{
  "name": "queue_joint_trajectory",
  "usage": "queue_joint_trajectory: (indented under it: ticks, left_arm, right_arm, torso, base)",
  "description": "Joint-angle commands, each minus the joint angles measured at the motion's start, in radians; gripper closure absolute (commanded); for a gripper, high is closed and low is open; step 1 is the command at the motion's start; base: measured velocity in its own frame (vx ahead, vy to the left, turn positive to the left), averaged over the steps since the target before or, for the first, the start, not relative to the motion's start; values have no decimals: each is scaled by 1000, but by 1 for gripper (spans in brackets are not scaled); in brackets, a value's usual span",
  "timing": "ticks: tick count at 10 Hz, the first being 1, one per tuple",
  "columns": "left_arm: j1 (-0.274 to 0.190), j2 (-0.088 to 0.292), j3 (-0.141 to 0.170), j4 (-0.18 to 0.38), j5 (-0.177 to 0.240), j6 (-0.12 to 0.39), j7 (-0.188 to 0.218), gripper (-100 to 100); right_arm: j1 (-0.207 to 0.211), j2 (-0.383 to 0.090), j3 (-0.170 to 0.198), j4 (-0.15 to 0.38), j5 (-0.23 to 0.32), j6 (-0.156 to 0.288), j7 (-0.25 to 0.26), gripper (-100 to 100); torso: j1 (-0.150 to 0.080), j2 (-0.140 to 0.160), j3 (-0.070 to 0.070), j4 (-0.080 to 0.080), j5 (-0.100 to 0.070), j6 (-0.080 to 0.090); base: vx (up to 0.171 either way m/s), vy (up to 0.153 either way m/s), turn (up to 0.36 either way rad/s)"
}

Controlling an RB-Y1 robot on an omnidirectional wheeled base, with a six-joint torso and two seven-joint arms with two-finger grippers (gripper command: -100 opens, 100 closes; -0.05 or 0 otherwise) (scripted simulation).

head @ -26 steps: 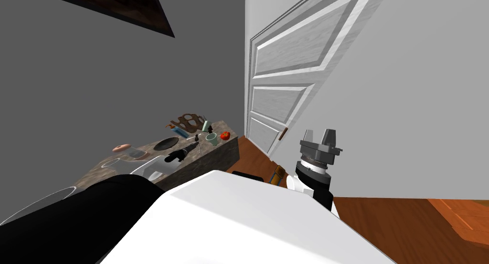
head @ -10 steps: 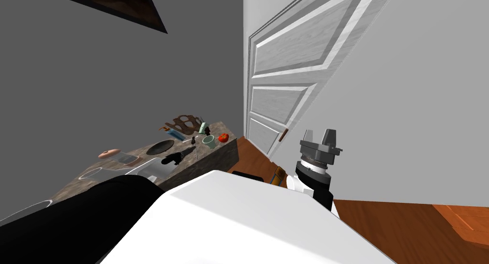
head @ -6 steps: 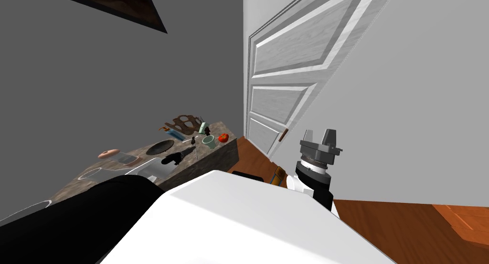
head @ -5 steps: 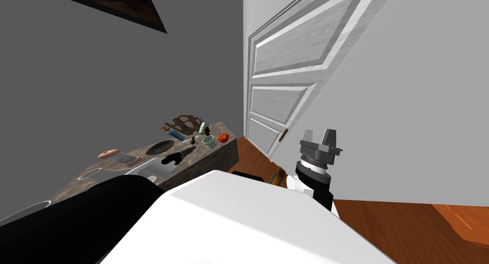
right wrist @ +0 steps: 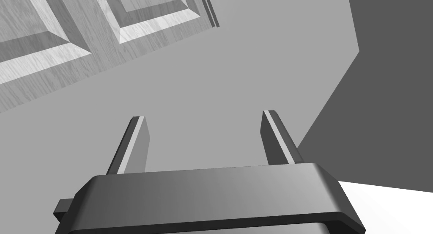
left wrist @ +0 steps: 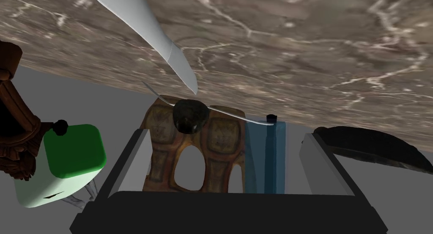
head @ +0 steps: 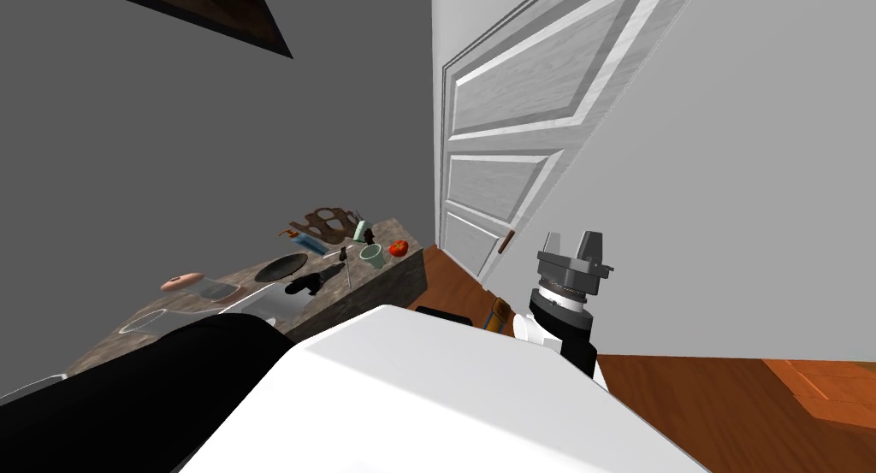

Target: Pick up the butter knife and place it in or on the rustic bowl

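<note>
A light grey butter knife (left wrist: 169,53) lies on the brown marbled countertop (left wrist: 321,58), its pointed tip just beyond my left gripper (left wrist: 224,134). That gripper is open and holds nothing. The rustic bowl (left wrist: 372,149), dark and shallow, sits just outside one finger. From the head view the bowl (head: 281,268) is mid-counter and my left gripper (head: 329,274) hovers beside it, with the knife (head: 349,274) a thin pale line past it. My right gripper (head: 575,241) stands raised and open near the door, fingers apart (right wrist: 205,115).
Past the left gripper stand a small dark round-topped thing (left wrist: 190,116), a brown ornate rack (left wrist: 190,159), a blue object (left wrist: 264,159) and a white box with a green cap (left wrist: 63,159). A green cup (head: 371,254) and a tomato (head: 398,248) sit near the counter's end. A white door (head: 505,151) stands behind.
The whole head view has shifted, so I have turned or moved a little; the counter's things now sit further left and lower. The right arm has not moved.
</note>
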Motion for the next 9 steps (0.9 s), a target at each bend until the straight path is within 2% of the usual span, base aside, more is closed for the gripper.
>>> queue_joint_trajectory:
  ticks: [1, 4, 6, 9]
  left_arm:
    - [-3, -7, 24, 11, -4, 28, -1, -100]
    - [-1, -34, 84, 44, -18, 83, -5, -100]
    - [2, -41, 100, 51, -21, 100, -6, -100]
    - [2, -41, 100, 51, -21, 100, -6, -100]
  right_arm:
    - [0, 0, 0, 0, 0, 0, 0, 0]
    - [0, 0, 0, 0, 0, 0, 0, 0]
    - [0, 0, 0, 0, 0, 0, 0, 0]
    - [0, 0, 0, 0, 0, 0, 0, 0]
  torso:
    - [0, 0, 0, 0, 0, 0]
    - [-2, 2, 1, 0, 0, 0]
    - [-1, 1, 1, 0, 0, 0]
    - [-2, 2, 1, 1, 0, 0]
  base:
    - [19, 6, -98]
    - [-2, -19, -129]
    - [5, -12, -107]
    - [-9, -12, -16]
